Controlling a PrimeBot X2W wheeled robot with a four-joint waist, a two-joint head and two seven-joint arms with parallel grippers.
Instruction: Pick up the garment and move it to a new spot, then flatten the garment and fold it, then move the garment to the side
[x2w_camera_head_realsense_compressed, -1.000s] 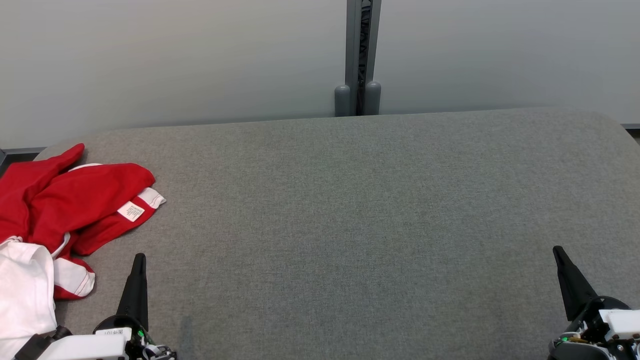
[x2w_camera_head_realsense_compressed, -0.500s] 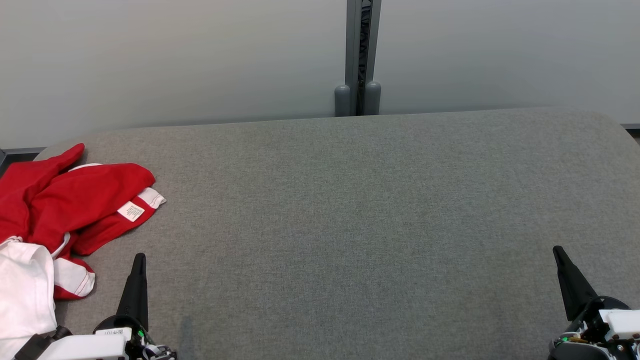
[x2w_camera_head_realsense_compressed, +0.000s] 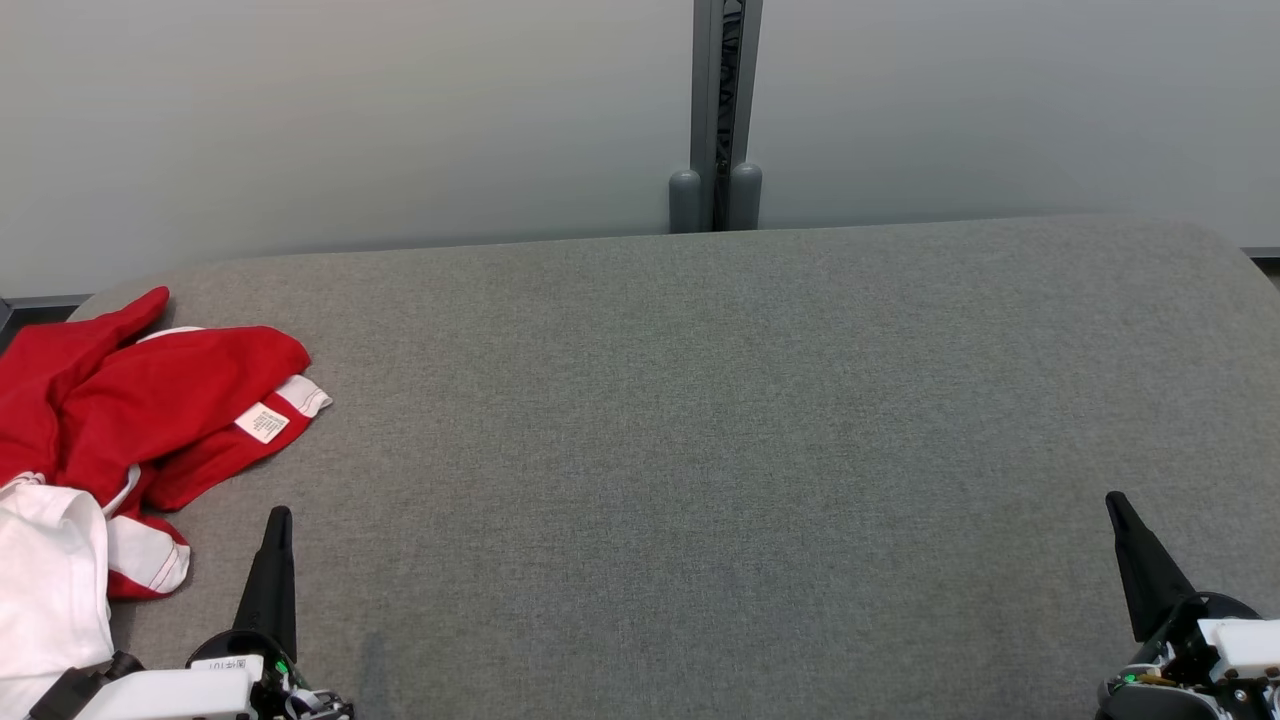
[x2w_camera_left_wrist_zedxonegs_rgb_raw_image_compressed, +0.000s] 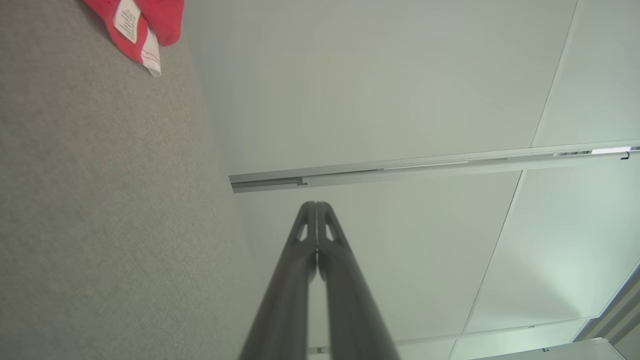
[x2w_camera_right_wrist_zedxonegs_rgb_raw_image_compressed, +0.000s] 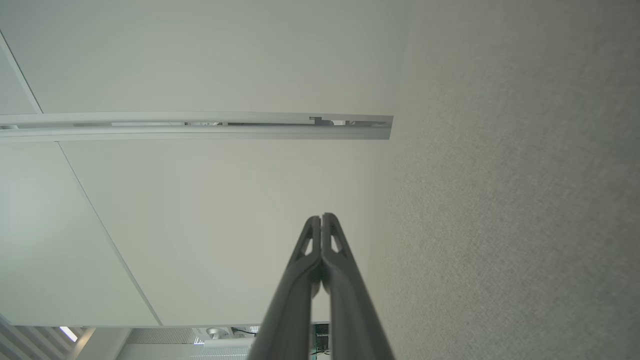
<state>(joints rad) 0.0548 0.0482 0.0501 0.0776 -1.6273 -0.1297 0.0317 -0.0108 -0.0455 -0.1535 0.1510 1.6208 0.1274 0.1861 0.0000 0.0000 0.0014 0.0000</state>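
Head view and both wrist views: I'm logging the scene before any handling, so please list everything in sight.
red garment: one, red with white trim, crumpled at far left
label: one, white, near the red garment's right edge
white cloth: one, white, lower left, against the red garment
table: one, grey fabric top, across the view
wall panels: two, pale grey, behind the table
post: one, grey, between the panels
left gripper: one, dark fingers shut, lower left, apart from the garment
right gripper: one, dark fingers shut, lower right

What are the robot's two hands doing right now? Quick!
Dark-fingered left gripper: closed, holding nothing.
Dark-fingered right gripper: closed, holding nothing.
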